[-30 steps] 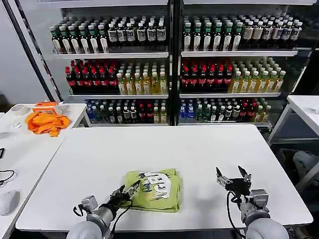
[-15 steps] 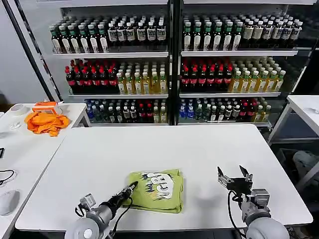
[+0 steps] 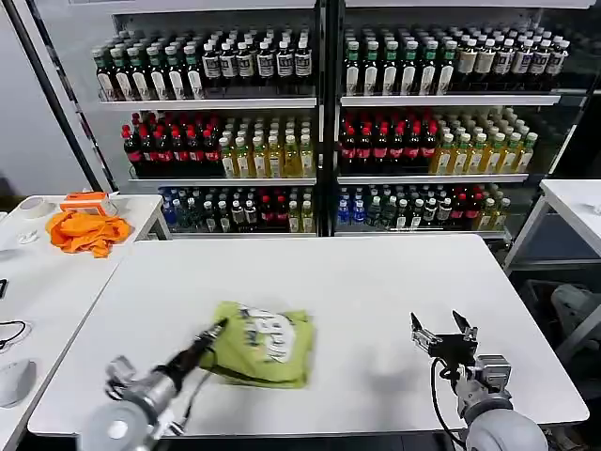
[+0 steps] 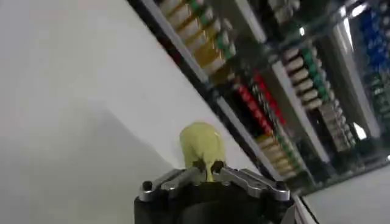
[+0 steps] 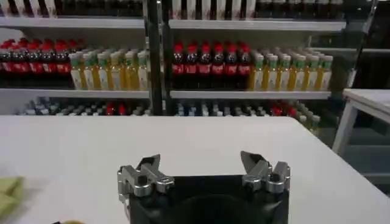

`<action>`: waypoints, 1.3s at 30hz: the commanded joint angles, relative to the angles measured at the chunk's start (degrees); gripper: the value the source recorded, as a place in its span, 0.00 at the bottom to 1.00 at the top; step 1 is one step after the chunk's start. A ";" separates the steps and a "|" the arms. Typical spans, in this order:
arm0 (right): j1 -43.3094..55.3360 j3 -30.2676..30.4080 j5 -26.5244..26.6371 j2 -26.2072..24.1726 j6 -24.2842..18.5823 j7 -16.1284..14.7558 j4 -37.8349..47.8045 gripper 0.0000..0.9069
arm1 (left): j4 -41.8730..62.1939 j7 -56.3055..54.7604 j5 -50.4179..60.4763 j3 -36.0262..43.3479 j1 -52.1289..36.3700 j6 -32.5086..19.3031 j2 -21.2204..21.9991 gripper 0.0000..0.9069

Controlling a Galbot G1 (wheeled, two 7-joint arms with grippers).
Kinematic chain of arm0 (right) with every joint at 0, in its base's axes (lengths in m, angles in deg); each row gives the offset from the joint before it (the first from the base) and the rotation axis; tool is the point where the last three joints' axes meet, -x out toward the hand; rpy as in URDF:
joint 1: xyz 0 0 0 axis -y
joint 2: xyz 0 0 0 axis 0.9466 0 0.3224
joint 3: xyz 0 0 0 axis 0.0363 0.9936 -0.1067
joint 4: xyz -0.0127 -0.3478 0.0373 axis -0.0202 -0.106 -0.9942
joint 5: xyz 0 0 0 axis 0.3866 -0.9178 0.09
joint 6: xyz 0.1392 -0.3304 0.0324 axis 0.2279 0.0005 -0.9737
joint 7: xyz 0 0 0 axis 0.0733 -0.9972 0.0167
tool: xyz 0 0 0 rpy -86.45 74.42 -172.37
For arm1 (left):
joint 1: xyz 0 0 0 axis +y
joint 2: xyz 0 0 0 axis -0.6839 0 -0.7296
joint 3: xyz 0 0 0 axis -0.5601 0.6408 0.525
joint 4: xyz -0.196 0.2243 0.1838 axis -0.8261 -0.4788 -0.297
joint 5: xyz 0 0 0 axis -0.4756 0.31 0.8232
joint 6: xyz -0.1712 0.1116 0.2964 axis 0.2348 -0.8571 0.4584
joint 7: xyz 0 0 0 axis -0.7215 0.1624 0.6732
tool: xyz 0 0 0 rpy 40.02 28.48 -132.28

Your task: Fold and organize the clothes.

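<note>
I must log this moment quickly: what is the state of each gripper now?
Left gripper: shut on the folded T-shirt at its near-left edge.
Right gripper: open, holding nothing, above the white table.

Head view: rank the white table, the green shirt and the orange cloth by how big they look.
1. White table
2. Green shirt
3. Orange cloth, though it lies farther off, so its true size against the shirt is unsure.
</note>
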State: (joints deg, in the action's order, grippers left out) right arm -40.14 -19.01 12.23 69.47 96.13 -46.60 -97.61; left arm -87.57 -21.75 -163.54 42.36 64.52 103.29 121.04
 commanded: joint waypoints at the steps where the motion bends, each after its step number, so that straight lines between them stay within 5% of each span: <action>1: 1.55 1.52 0.13 0.31 0.00 0.03 0.26 1.00 | -1.64 0.61 4.51 -25.26 0.89 1.21 -20.15 0.02; 5: 2.36 2.69 0.05 0.62 -0.03 -0.01 0.57 1.00 | -1.68 3.13 10.81 -27.80 2.97 1.29 -27.19 0.02; 9: 2.33 3.07 0.01 0.67 -0.02 -0.04 0.50 1.00 | -5.22 1.61 14.09 -23.25 3.67 1.25 -29.03 0.02; 12: 2.31 3.23 -0.05 0.58 -0.18 -0.22 0.82 1.00 | -7.76 1.71 26.51 -16.19 5.40 1.05 -28.60 0.02; 21: 0.68 1.83 -0.10 1.38 -0.61 -0.31 0.64 1.00 | -6.25 0.87 56.00 13.02 2.08 -3.61 -21.43 0.02; 34: 0.02 -1.23 0.16 1.13 -0.49 -0.40 0.83 1.00 | -7.30 1.02 57.36 31.55 -9.83 -0.30 -18.93 0.02; 39: -0.17 -1.30 -0.09 1.56 -0.49 -0.60 0.28 1.00 | 0.84 -2.48 57.23 39.14 -16.45 0.77 -10.30 0.02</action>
State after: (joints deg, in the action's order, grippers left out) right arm -40.23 -19.70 12.27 70.95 95.68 -47.10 -97.06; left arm -94.18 -21.35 -113.08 63.57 58.37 102.97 102.40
